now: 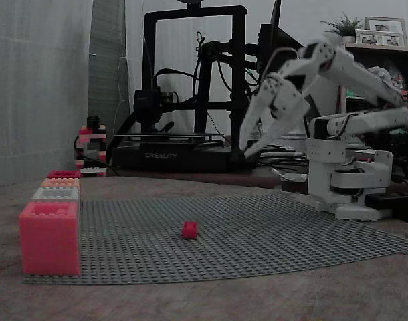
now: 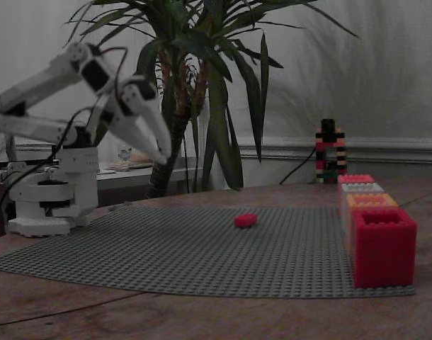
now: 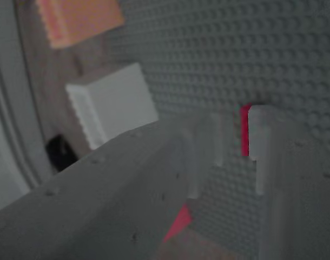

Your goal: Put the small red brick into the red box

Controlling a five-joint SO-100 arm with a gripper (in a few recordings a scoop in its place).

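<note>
Brick point(image 1: 189, 230) lies loose mid-baseplate point(image 1: 271, 234), at 5 o'clock below your raised claw point(image 1: 246, 148), which is slightly parted and empty. Open wider, descend straight, straddle it squarely before heading to the red box point(image 2: 383, 245).

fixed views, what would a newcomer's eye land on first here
The small red brick stands out, alone on the studded grey baseplate. Next comes the row of boxes along the mat's edge, with the red box nearest in one fixed view. The white arm's gripper hangs in the air above the mat, well away from the brick, with nothing in it.
</note>
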